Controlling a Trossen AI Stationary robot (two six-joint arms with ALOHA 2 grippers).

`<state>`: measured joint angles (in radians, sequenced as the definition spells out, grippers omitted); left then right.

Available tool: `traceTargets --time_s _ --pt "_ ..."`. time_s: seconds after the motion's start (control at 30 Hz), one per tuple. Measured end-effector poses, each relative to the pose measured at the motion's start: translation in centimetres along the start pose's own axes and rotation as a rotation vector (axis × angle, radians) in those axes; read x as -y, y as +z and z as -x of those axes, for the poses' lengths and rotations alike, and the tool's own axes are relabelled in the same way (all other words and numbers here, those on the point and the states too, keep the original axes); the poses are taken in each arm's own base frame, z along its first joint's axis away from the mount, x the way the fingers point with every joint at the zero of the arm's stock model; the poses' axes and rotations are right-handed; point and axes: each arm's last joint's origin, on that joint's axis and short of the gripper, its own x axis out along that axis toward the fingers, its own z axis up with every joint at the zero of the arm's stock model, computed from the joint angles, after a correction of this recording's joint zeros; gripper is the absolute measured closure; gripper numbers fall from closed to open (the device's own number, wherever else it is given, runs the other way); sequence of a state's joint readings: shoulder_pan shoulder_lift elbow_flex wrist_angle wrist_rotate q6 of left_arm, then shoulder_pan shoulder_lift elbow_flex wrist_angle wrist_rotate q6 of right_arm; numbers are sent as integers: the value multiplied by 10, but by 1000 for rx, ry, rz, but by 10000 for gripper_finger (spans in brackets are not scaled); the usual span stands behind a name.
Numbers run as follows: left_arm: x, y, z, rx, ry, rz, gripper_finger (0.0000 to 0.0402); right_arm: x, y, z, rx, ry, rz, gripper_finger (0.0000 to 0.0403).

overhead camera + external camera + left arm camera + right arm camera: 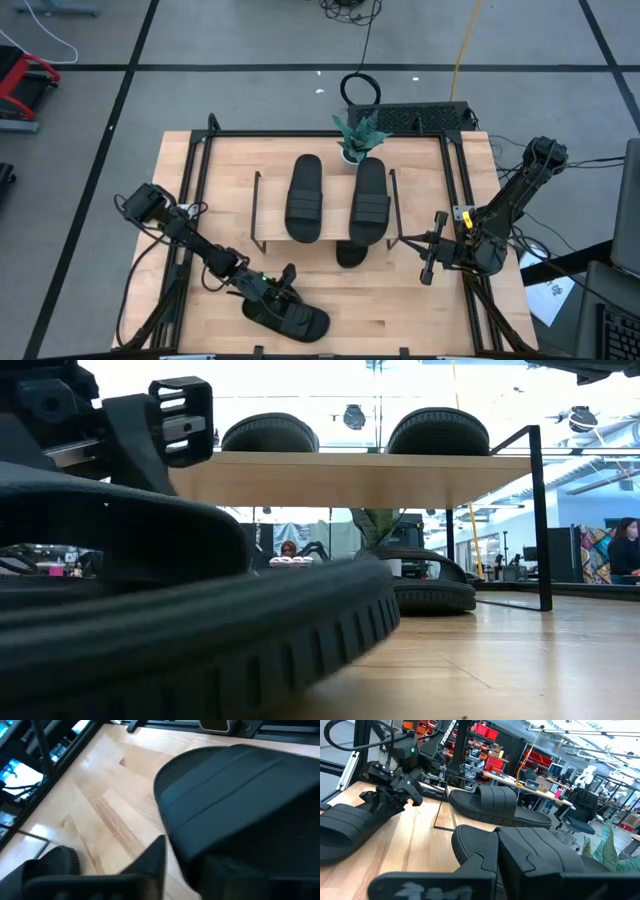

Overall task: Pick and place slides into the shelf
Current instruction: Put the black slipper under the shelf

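Wood table on grey tiled floor; left gripper pinching the near slide, right gripper closed, empty.

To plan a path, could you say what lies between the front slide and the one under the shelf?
Only bare tabletop, as the high view shows.

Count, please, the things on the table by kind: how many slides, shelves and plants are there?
Slides: 4, namely two on the shelf top, one under the shelf, one at the left gripper
Shelf: 1
Plant: 1
Total: 6
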<state>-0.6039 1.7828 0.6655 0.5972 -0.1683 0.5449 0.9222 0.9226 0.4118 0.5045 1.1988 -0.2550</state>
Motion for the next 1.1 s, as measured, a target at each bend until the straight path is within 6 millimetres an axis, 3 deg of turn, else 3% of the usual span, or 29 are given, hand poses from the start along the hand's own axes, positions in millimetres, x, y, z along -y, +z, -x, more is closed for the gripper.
traceTargets --time_s 0.07,0.13,0.33,0.57,0.87,1.1 --pt "-2 -1 0 3 -6 5 367 0 0 0 0 0 0 403" --pt "-3 -2 -1 3 2 14 389 0 0 0 -1 1 3 403" --pt "-7 1 1 -27 116 16 396 -5 0 0 39 161 61 403" --pt "-24 15 18 17 181 126 398 -12 -3 -9 65 264 140 393" --pt "-48 40 53 138 248 302 400 -31 4 -32 152 240 277 298" --pt "-55 37 54 143 259 412 400 -61 30 -59 136 212 368 224"
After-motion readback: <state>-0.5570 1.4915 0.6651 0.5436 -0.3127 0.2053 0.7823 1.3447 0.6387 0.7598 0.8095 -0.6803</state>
